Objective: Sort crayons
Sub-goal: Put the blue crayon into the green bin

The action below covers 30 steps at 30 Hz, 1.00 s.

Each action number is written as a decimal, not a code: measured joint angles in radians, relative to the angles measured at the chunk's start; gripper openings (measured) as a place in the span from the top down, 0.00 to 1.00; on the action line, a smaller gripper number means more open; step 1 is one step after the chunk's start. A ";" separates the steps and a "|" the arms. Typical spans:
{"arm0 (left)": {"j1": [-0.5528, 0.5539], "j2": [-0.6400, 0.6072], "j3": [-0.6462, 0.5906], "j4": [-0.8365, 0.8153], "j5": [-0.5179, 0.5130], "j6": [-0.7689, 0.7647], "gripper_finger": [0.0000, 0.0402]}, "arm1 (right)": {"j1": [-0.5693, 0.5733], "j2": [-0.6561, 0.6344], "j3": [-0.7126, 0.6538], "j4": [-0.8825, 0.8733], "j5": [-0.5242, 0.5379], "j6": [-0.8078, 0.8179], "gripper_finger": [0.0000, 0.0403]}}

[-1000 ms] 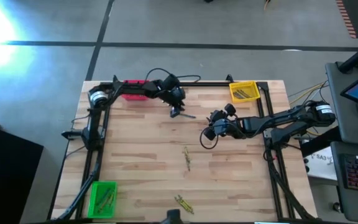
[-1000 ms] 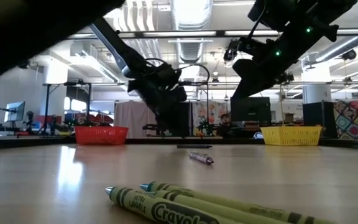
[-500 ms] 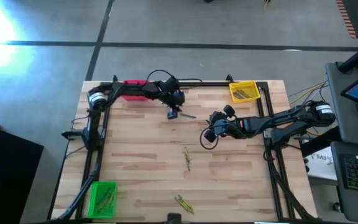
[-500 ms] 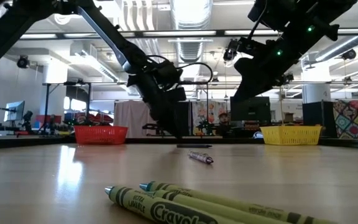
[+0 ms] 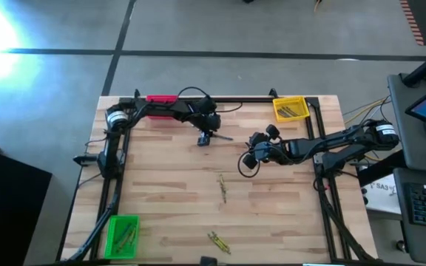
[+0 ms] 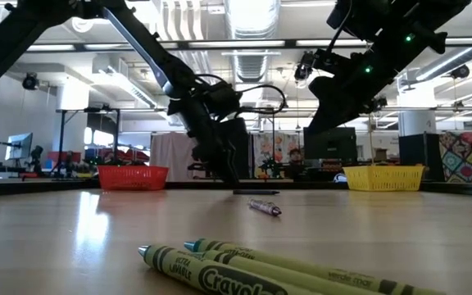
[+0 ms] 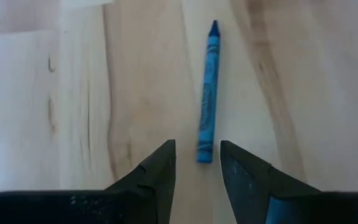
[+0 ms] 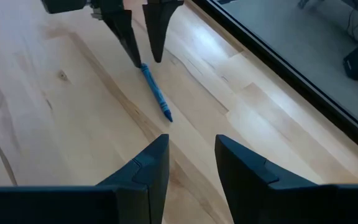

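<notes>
The crayons lie in several places on the wooden desk (image 5: 161,185), and some are already in the bins. On the left side, at the near corner, the green bin (image 5: 122,235) holds a few olive-yellow crayons. At the far edge the red bin (image 5: 161,99) stands just beside the left arm; its content cannot be seen. The left gripper (image 5: 205,138) is down at the desk in the far middle part — its fingers (image 7: 160,174) are parted and stand on both sides of the near end of a blue crayon (image 7: 207,127), which lies flat on the wood. The fingers are not clenched on it; whether they already touch it, I cannot tell. In the right wrist view the same blue crayon (image 8: 156,94) shows with the left fingertips at one of its ends. Toward the middle of the desk a small group of olive crayons (image 5: 222,188) lies loose, and another group (image 5: 217,241) lies near the front edge. The right gripper (image 5: 248,157) hangs above the desk, to the right of the blue crayon and apart from it, released and holding nothing. At the far right corner the yellow bin (image 5: 289,108) contains some crayons.
</notes>
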State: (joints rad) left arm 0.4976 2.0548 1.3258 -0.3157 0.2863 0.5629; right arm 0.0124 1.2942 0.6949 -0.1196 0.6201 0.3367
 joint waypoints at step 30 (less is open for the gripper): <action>-0.043 0.010 -0.008 0.020 -0.069 0.003 0.98 | 0.000 0.000 0.022 -0.013 -0.027 -0.027 0.69</action>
State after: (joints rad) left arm 0.4543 2.0652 1.3182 -0.2953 0.2176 0.5658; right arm 0.0124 1.2942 0.7167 -0.1324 0.5934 0.3099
